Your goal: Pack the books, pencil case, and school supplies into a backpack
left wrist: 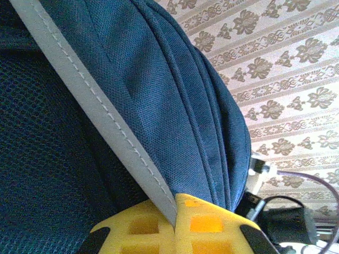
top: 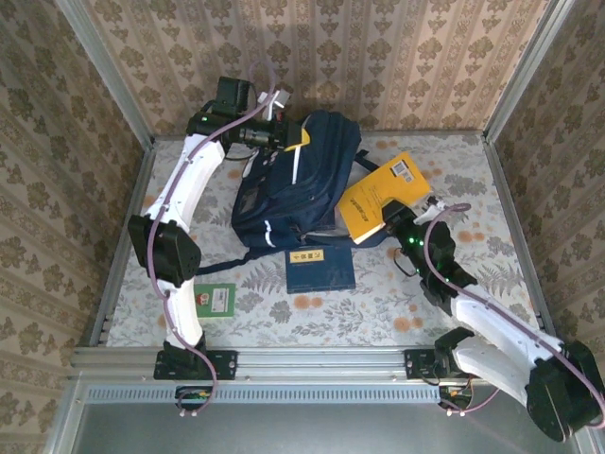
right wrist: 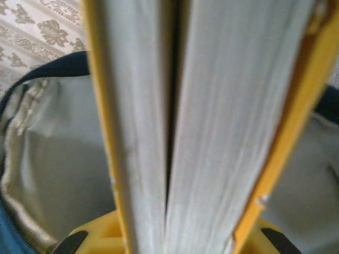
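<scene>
The navy backpack (top: 293, 184) lies in the middle of the table. At its far end my left gripper (top: 282, 135) is shut on it; in the left wrist view the yellow fingers (left wrist: 212, 225) pinch a grey trim strip (left wrist: 106, 121) of the backpack (left wrist: 175, 90). My right gripper (top: 405, 230) is shut on the orange-yellow book (top: 383, 194), held tilted at the backpack's right side. In the right wrist view the book's page edges (right wrist: 222, 116) fill the gap between the fingers, facing the pack's grey lining (right wrist: 58, 159). The pencil case and school supplies are out of view.
A navy book with a cream label (top: 319, 270) lies flat just in front of the backpack. A small green-and-white book (top: 215, 300) rests near the left arm's base. Patterned walls enclose the table on three sides.
</scene>
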### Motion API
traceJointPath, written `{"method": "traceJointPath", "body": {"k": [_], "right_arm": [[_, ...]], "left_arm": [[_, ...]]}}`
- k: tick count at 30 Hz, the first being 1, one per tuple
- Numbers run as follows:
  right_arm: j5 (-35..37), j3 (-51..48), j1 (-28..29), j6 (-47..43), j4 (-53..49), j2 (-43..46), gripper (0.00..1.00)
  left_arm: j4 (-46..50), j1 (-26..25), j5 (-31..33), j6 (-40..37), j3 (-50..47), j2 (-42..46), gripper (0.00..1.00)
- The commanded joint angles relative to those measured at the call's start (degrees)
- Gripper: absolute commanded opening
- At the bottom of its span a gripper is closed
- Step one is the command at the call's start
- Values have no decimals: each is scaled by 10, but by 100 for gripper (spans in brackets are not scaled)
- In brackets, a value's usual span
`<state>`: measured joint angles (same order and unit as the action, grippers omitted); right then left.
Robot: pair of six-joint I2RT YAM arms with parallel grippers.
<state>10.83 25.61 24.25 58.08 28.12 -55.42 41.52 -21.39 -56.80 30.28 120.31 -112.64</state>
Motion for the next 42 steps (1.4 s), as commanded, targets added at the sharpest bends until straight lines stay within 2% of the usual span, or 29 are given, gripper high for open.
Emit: {"method": "traceJointPath", "body": {"k": [1,11,21,26,28,30,32,35,39,42], "right_arm": [[3,46,-1,42,144,-43,0],[-26,106,15,38,263,-213,0],[-9,204,102,70,380,-450,2],[-24,266,135,84,377,-550,17],[-46,283,138,75,374,-571,28],[-65,286,135,58,370,-575,44],[-74,272,128,37,367,-560,59],[-95,248,110,16,346,-521,70],[-131,216,83,-11,315,-462,78],[-105,180,74,-36,276,-401,84]], "left_arm": [[-100,0,-79,15,46,22,0],[-130,-12,-96,35,37,14,0],[-213,-10,-91,102,43,8,0],[-247,-8,-93,131,43,4,0],[-249,-6,-93,133,42,2,0],[-252,-1,-91,133,36,1,0],[-266,7,-91,144,25,-1,0],[-285,20,-88,157,10,0,0],[-282,33,-82,149,2,-2,0],[-268,40,-78,136,-6,-5,0]]}}
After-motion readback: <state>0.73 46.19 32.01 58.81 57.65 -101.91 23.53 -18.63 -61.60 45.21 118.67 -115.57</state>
